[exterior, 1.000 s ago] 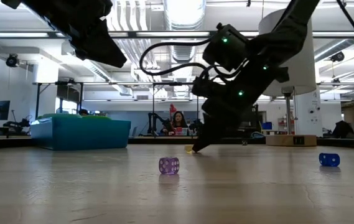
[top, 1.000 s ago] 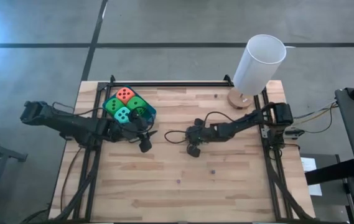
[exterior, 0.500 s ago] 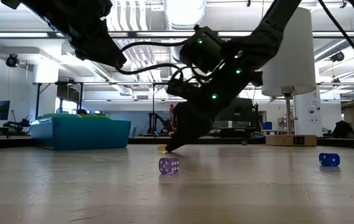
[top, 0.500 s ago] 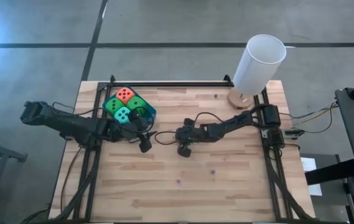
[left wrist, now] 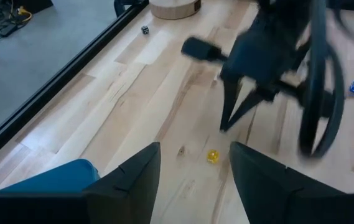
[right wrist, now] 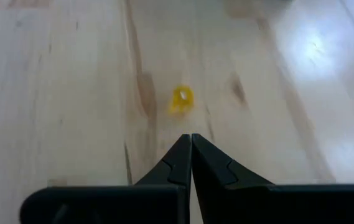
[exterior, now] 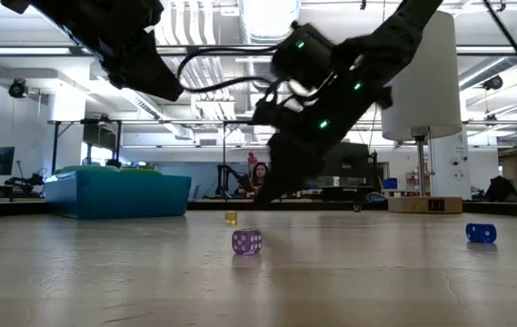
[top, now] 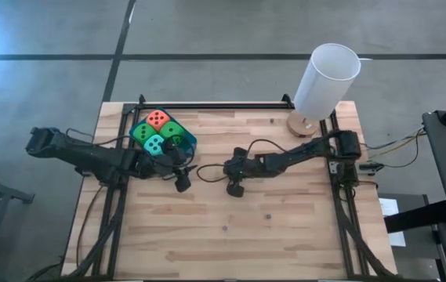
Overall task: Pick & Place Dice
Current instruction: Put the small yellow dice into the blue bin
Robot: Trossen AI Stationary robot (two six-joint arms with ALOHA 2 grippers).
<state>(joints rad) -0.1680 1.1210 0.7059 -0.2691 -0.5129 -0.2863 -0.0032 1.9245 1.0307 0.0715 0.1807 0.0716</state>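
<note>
A blue tray (top: 188, 142) at the table's far left holds an orange-red die (top: 157, 119), two green dice (top: 173, 131) and a teal die (top: 154, 144). My left gripper (top: 180, 176) hangs open beside the tray's near right corner, with nothing between its fingers (left wrist: 140, 169). My right gripper (right wrist: 191, 140) is shut near the table's middle, its tips raised off the wood. A tiny yellow die (right wrist: 181, 99) lies on the table just beyond those tips, and also shows in the low view (exterior: 231, 218) and the left wrist view (left wrist: 212, 156).
A white cylinder on a round wooden base (top: 324, 82) stands at the far right. A small purple die (exterior: 246, 241) and a small blue die (exterior: 481, 232) lie loose on the wood. A black die (left wrist: 144, 29) sits near the far edge. Black rails run along both sides.
My right gripper, shut, slid its tips along the table toward the left edge, pushing the yellow die that way. It then rose and drew back a little to the right, leaving the die lying free on the table.
</note>
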